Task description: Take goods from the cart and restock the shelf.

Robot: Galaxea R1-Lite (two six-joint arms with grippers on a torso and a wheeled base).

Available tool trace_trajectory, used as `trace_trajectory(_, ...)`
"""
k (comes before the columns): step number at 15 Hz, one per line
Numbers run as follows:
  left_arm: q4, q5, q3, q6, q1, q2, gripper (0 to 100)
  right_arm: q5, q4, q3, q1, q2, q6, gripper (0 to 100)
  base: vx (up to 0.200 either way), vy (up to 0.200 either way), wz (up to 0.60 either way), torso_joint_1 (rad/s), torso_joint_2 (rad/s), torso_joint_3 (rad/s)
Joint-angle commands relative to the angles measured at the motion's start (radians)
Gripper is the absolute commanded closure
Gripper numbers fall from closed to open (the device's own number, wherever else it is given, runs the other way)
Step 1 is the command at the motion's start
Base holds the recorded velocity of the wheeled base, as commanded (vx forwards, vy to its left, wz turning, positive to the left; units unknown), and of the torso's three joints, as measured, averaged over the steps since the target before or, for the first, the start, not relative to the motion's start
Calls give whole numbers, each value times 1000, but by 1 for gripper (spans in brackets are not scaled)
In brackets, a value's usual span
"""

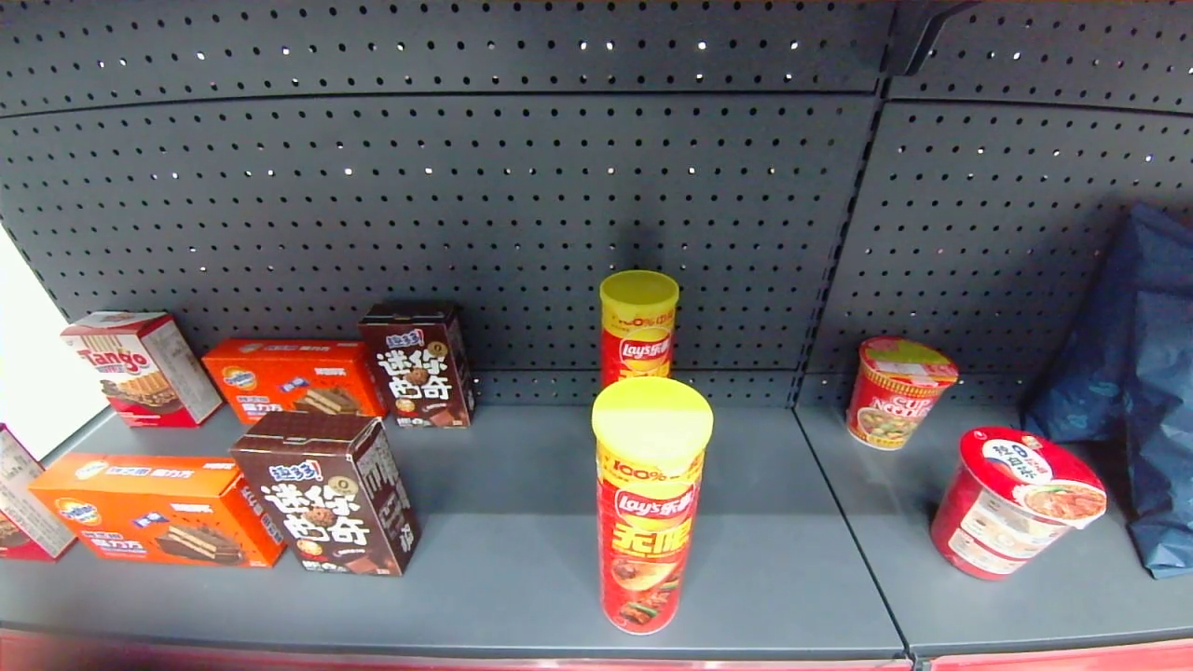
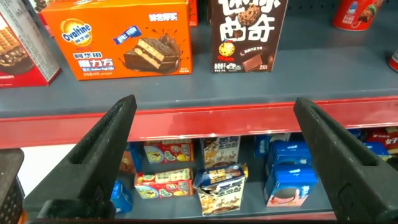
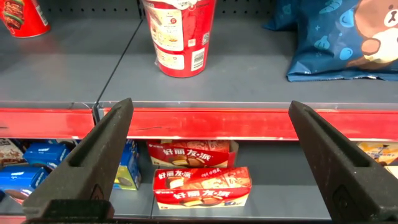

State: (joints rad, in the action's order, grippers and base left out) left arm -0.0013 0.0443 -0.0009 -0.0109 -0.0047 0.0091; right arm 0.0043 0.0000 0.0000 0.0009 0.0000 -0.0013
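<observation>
Left tool [image 2: 214, 103] and right tool [image 3: 210, 104] gape empty, square-on to the red-edged grey metal shelf [image 1: 522, 522] across the lower frame, dead ahead.

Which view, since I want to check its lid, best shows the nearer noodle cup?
The head view: the nearer noodle cup stands whole on the shelf, lid and side label both visible. The right wrist view catches its lower body up close, with the lid cut off.

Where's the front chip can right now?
Head view: front chip can stands upright mid-shelf, before the rear chip can, right of the nearer brown box.
</observation>
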Motion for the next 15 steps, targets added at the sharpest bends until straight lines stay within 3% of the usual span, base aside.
trace_trajectory(1, 0, -1, -1, 0, 0, -1, 0, 0, 0, 0, 1, 0, 0, 0, 0, 0, 0, 0, 0, 0)
trace_trajectory(15, 1, 3, -1, -1, 0, -1, 0, 0, 0, 0, 1, 0, 1, 0, 0, 0, 0, 0, 0, 0)
